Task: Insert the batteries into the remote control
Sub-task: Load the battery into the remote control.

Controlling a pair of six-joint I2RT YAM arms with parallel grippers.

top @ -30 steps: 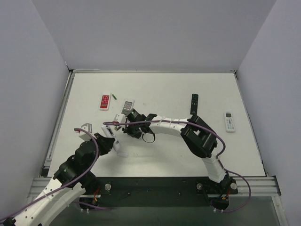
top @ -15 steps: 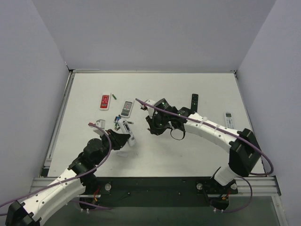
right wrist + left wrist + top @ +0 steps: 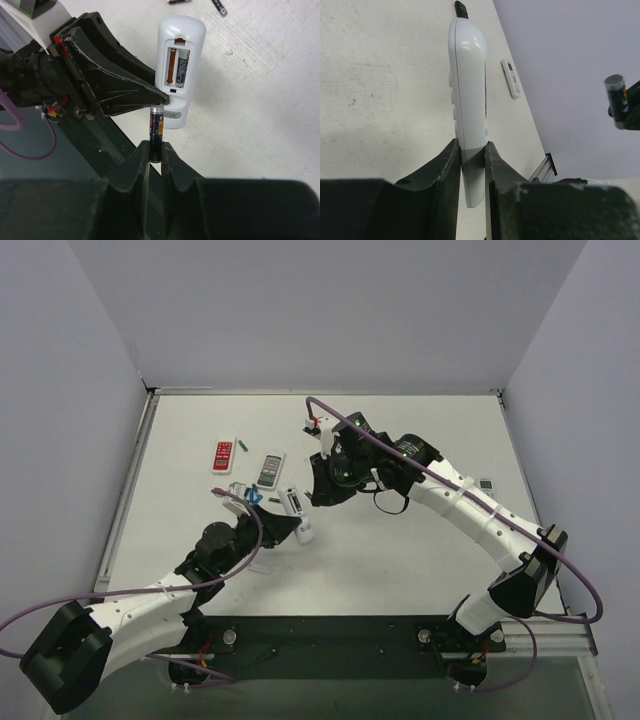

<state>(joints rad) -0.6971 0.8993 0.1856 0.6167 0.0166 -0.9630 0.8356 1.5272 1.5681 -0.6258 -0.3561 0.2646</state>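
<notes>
My left gripper (image 3: 471, 150) is shut on the lower end of the white remote control (image 3: 468, 95) and holds it edge-on above the table. In the right wrist view the remote control (image 3: 179, 60) shows its open battery recess, with one battery (image 3: 183, 65) seated in one slot and the other slot bare. My right gripper (image 3: 156, 147) is shut on a dark battery (image 3: 156, 127) that stands upright just below the remote's lower end. From above, the right gripper (image 3: 318, 496) sits just right of the remote control (image 3: 294, 503), which the left gripper (image 3: 288, 530) holds.
A red remote (image 3: 223, 456), a grey remote (image 3: 270, 469) and a green battery (image 3: 243, 441) lie at the back left. A white remote with a screen (image 3: 486, 484) lies at the right, partly behind the right arm. Loose batteries (image 3: 218, 7) lie beyond the held remote.
The left gripper has carried the remote to the right, toward the table's middle. The right arm has swung back and to the right and now holds its battery beside the remote.
</notes>
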